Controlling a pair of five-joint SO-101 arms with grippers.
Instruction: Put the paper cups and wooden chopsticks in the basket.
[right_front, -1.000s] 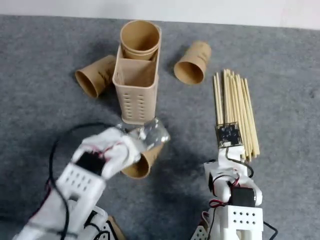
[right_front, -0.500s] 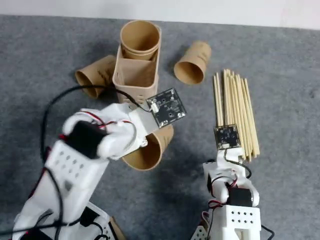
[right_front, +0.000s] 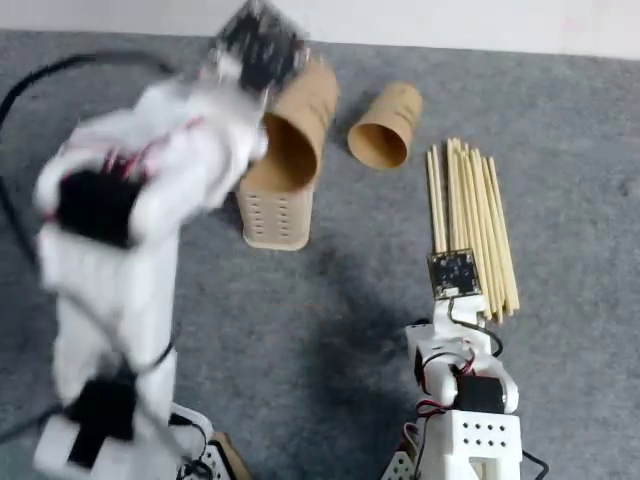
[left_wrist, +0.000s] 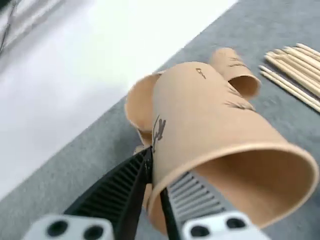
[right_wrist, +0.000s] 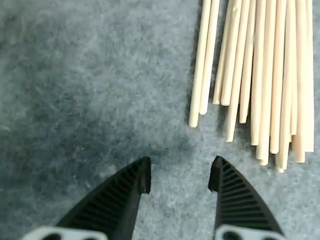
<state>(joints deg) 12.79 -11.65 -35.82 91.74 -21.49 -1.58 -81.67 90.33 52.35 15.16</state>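
Aloft, upper left of the frame: grips a paper cup (right_front: 293, 130) in the left pincer (left_wrist: 155, 170), clamped shut on the wall with one jaw inside the mouth and one outside. Hangs it right over the basket (right_front: 275, 215), tilted, long axis running upper right to lower left, mouth facing down toward the lower edge, base uppermost. Looks mid-task, judging from the lie of things: not yet dropped in, and hides the basket's contents behind the arm (right_front: 130, 200). Leaves a second cup (right_front: 385, 125) on its side on the table (right_front: 330, 330), upper centre, mouth to the lower left. Leaves the wooden chopsticks (right_front: 475, 220) unloaded too, right of centre, bundled flat, lengths running up and down the frame. Holds the right pincer (right_wrist: 180, 177) half open and empty, just short of the near chopstick ends.
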